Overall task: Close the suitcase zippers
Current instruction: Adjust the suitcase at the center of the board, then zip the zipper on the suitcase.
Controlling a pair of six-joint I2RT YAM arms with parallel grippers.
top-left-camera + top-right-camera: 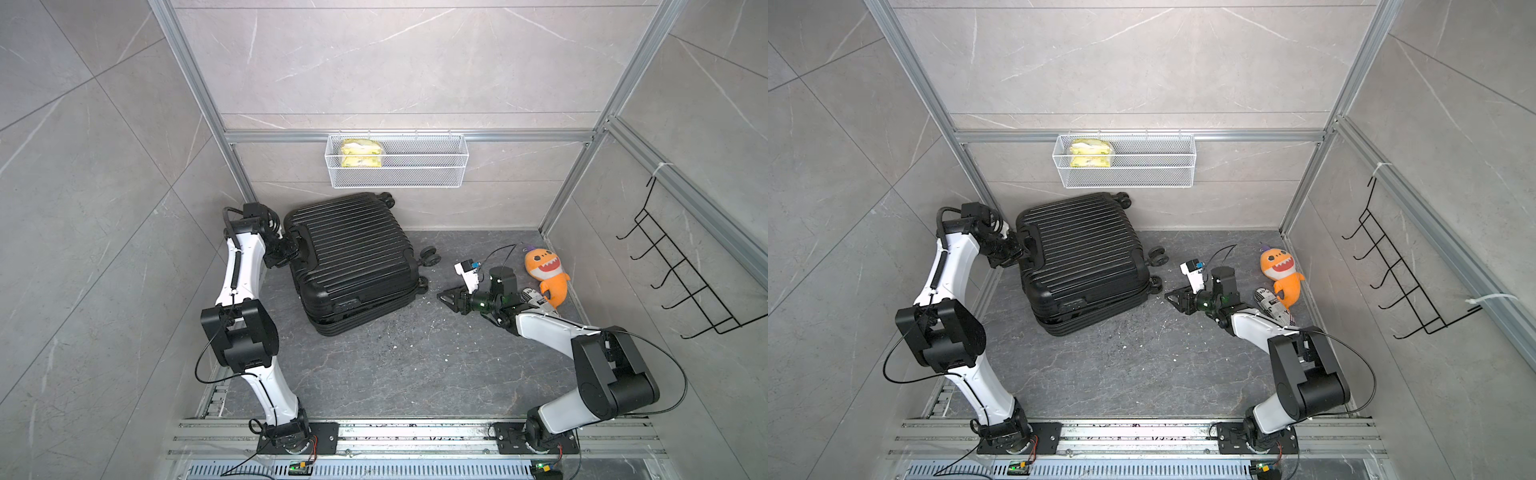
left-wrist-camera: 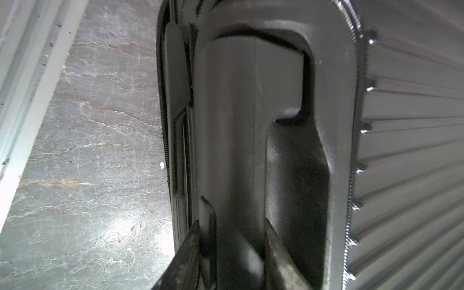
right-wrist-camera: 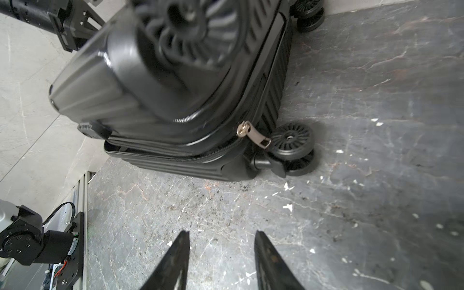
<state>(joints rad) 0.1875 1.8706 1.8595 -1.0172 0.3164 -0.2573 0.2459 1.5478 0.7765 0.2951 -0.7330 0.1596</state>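
In both top views the suitcase [image 1: 353, 257] [image 1: 1084, 257] lies flat on the gray floor [image 1: 395, 365], with its top half a bit crooked on the bottom half; the left gripper [image 1: 291, 249] [image 1: 1019, 249] is at the case's side handle [image 1: 301, 245]; it is black on black, so its jaws are hard to make out from up here; the right gripper [image 1: 441, 296] [image 1: 1169, 296] hangs low over the floor, well apart from the case, and the case's wheels [image 1: 430, 255] are ahead of its tips; behind it lie an orange toy shark [image 1: 546, 274] [image 1: 1283, 274] and a small printed roll [image 1: 1273, 305], partly hidden by the arm.

In the left wrist view the left gripper [image 2: 231, 226] is closed on the handle [image 2: 231, 125], with one of its fingers [image 2: 276, 251] touching each side; only the tips show, the rest is cut off; the zippers [image 2: 163, 113] show as a thin toothed line beside the handle, on the floor side; no pull can be made out here.

In the right wrist view the right gripper [image 3: 221, 233] stands wide, with only bare floor between its fingers; the suitcase [image 3: 150, 88] is ahead of it, and its top half is blurry; the zippers [image 3: 175, 158] are undone along the near edge, where a gap shows between the two halves; a small shiny pull [image 3: 253, 135] hangs at the corner, just beside a wheel [image 3: 292, 140]; the far end of the case is cut off.
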